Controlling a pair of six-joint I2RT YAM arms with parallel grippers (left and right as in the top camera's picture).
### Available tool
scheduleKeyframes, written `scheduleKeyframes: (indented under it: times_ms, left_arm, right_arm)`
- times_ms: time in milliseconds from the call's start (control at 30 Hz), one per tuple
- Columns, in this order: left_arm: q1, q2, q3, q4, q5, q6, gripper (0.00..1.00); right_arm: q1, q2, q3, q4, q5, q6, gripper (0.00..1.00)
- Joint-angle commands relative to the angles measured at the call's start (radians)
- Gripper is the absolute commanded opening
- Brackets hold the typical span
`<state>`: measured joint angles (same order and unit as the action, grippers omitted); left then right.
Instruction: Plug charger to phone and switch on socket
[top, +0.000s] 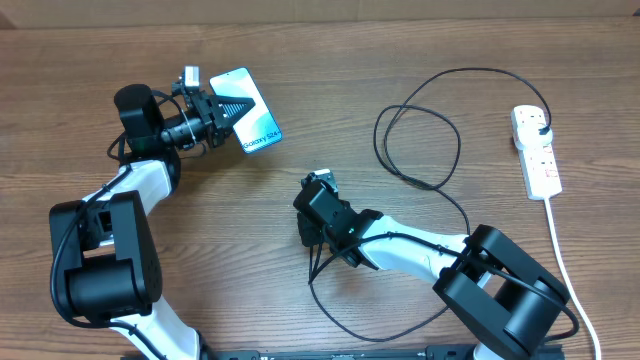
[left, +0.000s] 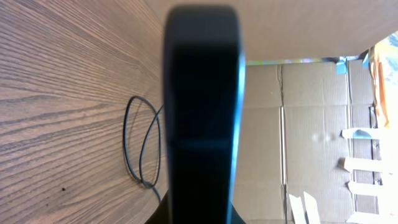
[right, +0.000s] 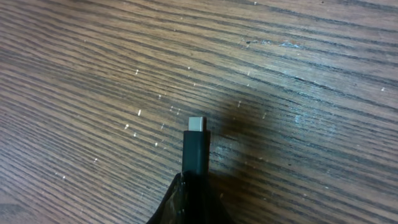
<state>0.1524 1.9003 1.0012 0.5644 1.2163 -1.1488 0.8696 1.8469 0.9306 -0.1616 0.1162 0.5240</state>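
The phone (top: 250, 122) with its lit cyan screen is at the upper left, held on edge by my left gripper (top: 222, 112), which is shut on it. In the left wrist view the phone (left: 202, 112) fills the middle as a dark slab. The black charger cable (top: 430, 120) loops across the table to a white plug (top: 541, 131) in the white socket strip (top: 535, 150) at the right. My right gripper (top: 318, 190) at the table's middle is shut on the charger's connector tip (right: 196, 146), which points forward just above the wood.
The socket's white cord (top: 565, 260) runs down the right edge. More black cable (top: 330, 300) loops near the front under the right arm. Cable loops (left: 140, 149) and cardboard walls (left: 298, 124) show in the left wrist view.
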Motion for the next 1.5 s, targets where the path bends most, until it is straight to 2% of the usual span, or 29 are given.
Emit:
scheduleKeyframes:
  times_ms: [0,333,500,1000,1333,1467]
  left_arm:
    - [0.007,-0.028,0.020,0.008,0.036,0.022,0.05]
    - [0.006,-0.028,0.020,-0.026,0.041,0.100,0.05]
    - [-0.021,-0.028,0.020,-0.026,0.044,0.152,0.05]
    - [-0.069,-0.028,0.020,-0.030,0.098,0.130,0.04]
    - [-0.069,-0.028,0.020,-0.029,0.127,0.113,0.05]
    - [-0.069,-0.028,0.020,-0.029,0.128,0.114,0.05]
  right_arm:
    - [-0.014,0.003,0.034,-0.037,-0.021,-0.008,0.04]
    - [-0.165,-0.294,0.052,-0.073,-0.510,-0.008,0.04]
    - [-0.183,-0.319,0.052,-0.049,-0.650,-0.080,0.04]
    - [-0.183,-0.302,0.043,-0.023,-0.649,-0.076,0.04]
    - [-0.202,-0.271,0.043,0.077,-0.651,0.030,0.04]
    - [-0.234,-0.235,0.043,0.110,-0.719,0.039,0.04]
